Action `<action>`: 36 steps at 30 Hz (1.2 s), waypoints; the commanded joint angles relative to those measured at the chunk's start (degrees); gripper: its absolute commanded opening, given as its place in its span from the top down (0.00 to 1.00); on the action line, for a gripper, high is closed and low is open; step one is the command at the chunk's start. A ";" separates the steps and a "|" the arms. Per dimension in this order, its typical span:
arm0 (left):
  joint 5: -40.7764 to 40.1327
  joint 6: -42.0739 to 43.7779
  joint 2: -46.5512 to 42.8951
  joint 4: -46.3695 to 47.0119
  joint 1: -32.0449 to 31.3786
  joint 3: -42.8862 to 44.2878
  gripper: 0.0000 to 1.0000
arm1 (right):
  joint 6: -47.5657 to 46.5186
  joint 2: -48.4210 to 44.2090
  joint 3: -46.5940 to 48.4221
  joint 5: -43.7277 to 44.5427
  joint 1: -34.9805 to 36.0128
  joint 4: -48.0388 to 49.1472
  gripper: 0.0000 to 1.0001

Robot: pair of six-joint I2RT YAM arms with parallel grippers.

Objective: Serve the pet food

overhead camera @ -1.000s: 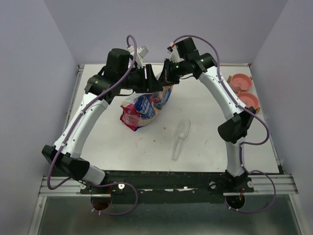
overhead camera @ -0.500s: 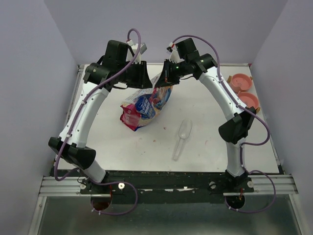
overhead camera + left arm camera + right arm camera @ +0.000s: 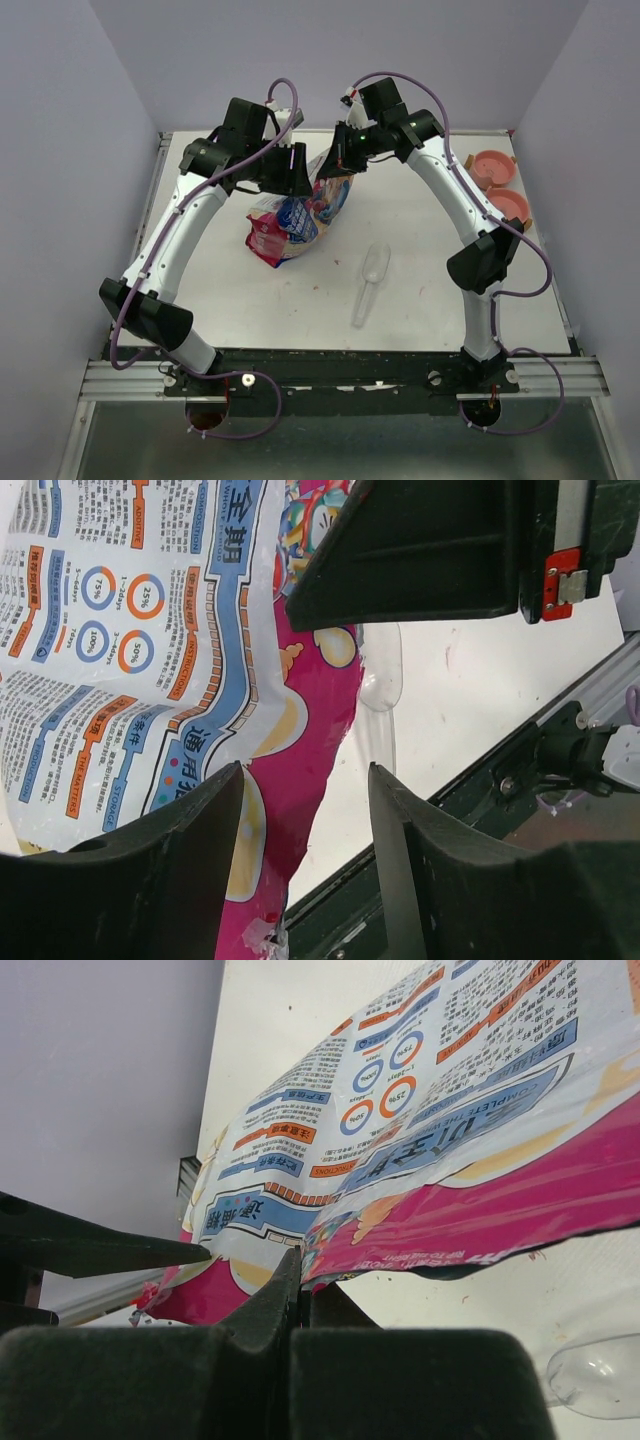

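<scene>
The right gripper (image 3: pixel 300 1260) is pressed together on the upper edge of the bag (image 3: pixel 420 1130). It pinches a thin strip of the pink film and holds that end up off the desk (image 3: pixel 420 270). The left gripper (image 3: pixel 305 790) is spread, with one finger on either side of the same pink edge, close to the right one and not closed on it. The bag's lower end rests on the desk between the arms.

No pet food shows in any view. I judge it is all inside the bag, and I cannot tell whether the mouth is open. A clear scoop (image 3: pixel 370 285) lies nearer the arm bases, apart from the bag. Two pink bowls (image 3: pixel 492 167) sit at the desk's right edge.

The film is glossy and the right pinch is narrow, so a pull from the left could slip it free and drop the bag. If the left closes too low or on one layer, the tear may run crooked down the side. Pet food would then spill onto the desk instead of reaching a bowl.
</scene>
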 commanded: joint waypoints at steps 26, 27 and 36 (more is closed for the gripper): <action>-7.77 -16.82 2.23 1.26 -2.07 -1.81 1.00 | 6.02 -1.82 -0.31 -9.65 -0.46 7.76 0.89; -7.95 -17.53 1.70 1.69 -1.81 -2.07 1.00 | 6.29 -2.34 -0.93 -9.38 -0.98 8.03 0.83; -5.32 -19.55 -0.41 3.02 1.27 -2.69 1.00 | 7.61 -8.49 -11.65 -10.79 -3.54 14.53 0.45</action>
